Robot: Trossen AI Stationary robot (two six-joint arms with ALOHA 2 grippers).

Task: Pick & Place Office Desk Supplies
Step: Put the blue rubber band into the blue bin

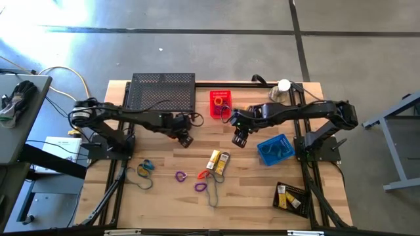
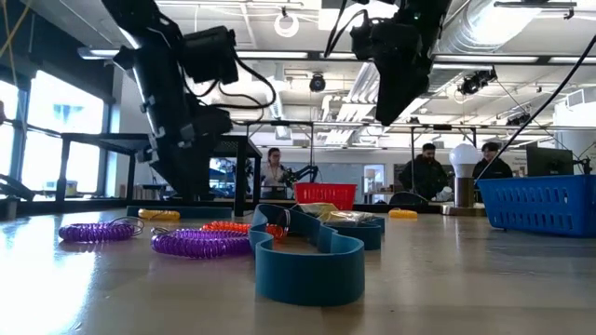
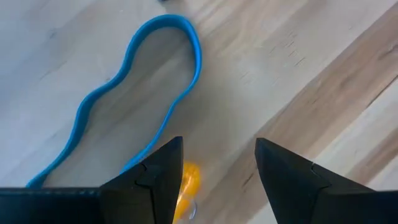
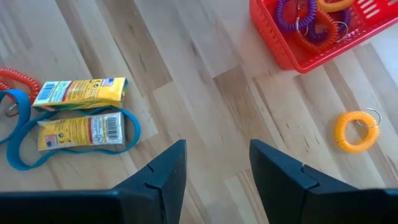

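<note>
Two yellow-and-white boxes [image 4: 81, 112] lie side by side mid-table, the nearer one ringed by a thin blue band [image 4: 68, 146], with a red coil loop [image 4: 18, 81] beside them. Purple coil loops [image 1: 180, 176] lie near the front. Another blue band [image 3: 161, 81] and a yellow coil [image 3: 189, 180] lie on the wood left of centre. An orange coil [image 4: 356, 130] lies near the red basket [image 4: 298, 37], which holds purple and orange coils. My left gripper [image 3: 217, 149] hovers open above bare wood beside the yellow coil. My right gripper [image 4: 217, 149] hangs open higher, above bare wood right of the boxes.
The black mesh shelf [image 1: 163, 92] stands at the far left, and a silver dome with a white ball [image 1: 281, 90] at the far right. A blue basket [image 1: 275, 149] sits at the right. A black tray [image 1: 291, 195] with yellow boxes is near the front right corner.
</note>
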